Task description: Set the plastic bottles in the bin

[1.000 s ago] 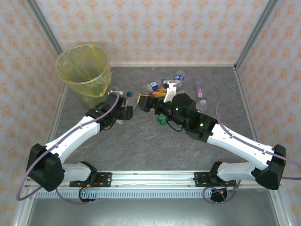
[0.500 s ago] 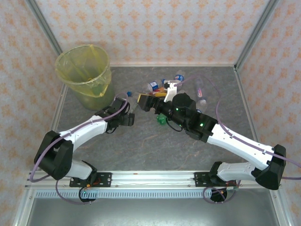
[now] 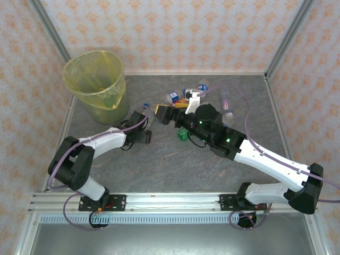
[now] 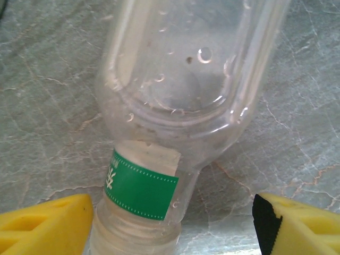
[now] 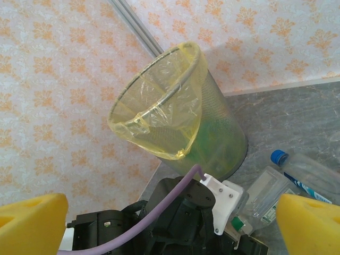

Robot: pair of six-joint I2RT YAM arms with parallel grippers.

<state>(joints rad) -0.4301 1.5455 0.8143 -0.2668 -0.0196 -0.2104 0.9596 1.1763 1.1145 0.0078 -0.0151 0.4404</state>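
A clear plastic bottle [image 4: 186, 79] with a green label lies on the grey table. Its neck sits between the yellow fingers of my left gripper [image 4: 170, 228]. The left pad is against the neck and the right pad stands apart, so the jaws are open. From above, this bottle [image 3: 141, 113] lies just right of the bin [image 3: 95, 79], a mesh bucket lined with a yellow bag. My right gripper [image 3: 162, 113] hovers open and empty over the table, facing the bin [image 5: 175, 111]. More plastic bottles [image 3: 186, 97] lie in a heap behind it.
A blue-capped clear bottle [image 5: 305, 172] lies beside the one at my left gripper. A green bottle [image 3: 183, 136] peeks from under the right arm. Another clear bottle [image 3: 226, 101] lies at the back right. Metal frame posts and papered walls enclose the table.
My left arm has come down to the bottle beside the bin, and its jaws have narrowed around the neck. The right arm has stayed where it was.
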